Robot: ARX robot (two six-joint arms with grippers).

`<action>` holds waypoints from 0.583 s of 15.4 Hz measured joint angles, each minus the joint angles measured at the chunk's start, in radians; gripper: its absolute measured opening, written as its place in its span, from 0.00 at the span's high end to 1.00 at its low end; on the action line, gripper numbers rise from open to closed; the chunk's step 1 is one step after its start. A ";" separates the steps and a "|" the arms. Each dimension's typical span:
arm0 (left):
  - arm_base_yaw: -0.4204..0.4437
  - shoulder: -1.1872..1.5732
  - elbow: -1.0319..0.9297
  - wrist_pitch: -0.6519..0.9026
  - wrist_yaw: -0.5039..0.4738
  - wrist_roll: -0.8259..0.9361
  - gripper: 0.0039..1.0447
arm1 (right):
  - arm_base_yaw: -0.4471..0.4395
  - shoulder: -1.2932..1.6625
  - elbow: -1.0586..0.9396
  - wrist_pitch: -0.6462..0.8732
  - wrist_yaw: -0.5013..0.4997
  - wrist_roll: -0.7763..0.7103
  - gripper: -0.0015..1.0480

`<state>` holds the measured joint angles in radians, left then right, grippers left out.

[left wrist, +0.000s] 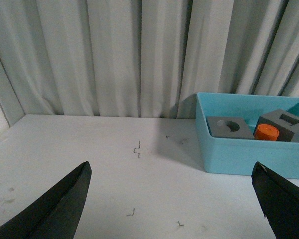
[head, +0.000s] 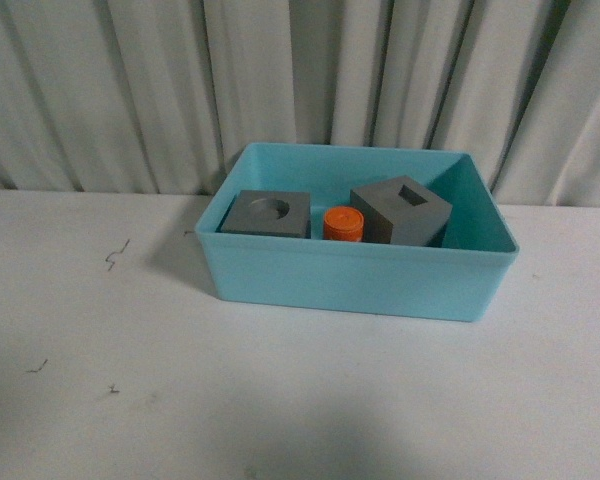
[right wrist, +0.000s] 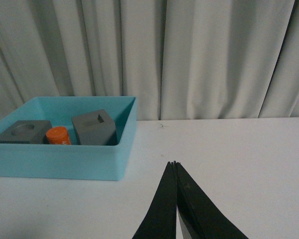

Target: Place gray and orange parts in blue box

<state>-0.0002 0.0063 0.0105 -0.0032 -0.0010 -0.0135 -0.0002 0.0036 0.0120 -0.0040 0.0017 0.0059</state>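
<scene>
The left end effector [left wrist: 172,199] is hanging above the tabletop [left wrist: 114,164] with its two dark fingers [left wrist: 60,204] spread far apart, gripping nothing. The right end effector [right wrist: 175,169] is hovering over the white tabletop with its fingers pressed together to a point, also carrying nothing. Neither arm is showing in the front view.

Farther out, the blue box [head: 360,275] is sitting on the tabletop in front of a pale curtain [head: 300,80]. All three parts are resting inside it. The gray cube with the round recess [head: 267,213] is lying on the left side, the gray cube with the square recess [head: 401,211] is sitting on the right, turned at an angle, and the orange cylinder [head: 343,223] is standing between them. A few small dark marks [head: 115,255] are dotting the tabletop left of the box.
</scene>
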 joint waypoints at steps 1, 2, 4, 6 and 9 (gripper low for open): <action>0.000 0.000 0.000 0.000 0.000 0.000 0.06 | 0.000 0.000 0.000 0.000 0.000 0.000 0.98; 0.000 0.000 0.000 0.000 0.000 0.000 0.06 | 0.000 0.000 0.000 0.000 0.000 0.000 0.98; 0.000 0.000 0.000 0.000 0.000 0.000 0.06 | 0.000 0.000 0.000 0.000 0.000 -0.001 0.95; 0.000 0.000 0.000 0.000 0.000 0.000 0.06 | 0.000 0.000 0.000 0.000 0.000 -0.001 0.76; 0.000 0.000 0.000 0.000 0.000 0.000 0.06 | 0.000 0.000 0.000 0.000 0.000 -0.001 0.44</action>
<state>-0.0002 0.0063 0.0105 -0.0032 -0.0006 -0.0135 -0.0002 0.0036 0.0120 -0.0040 0.0017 0.0051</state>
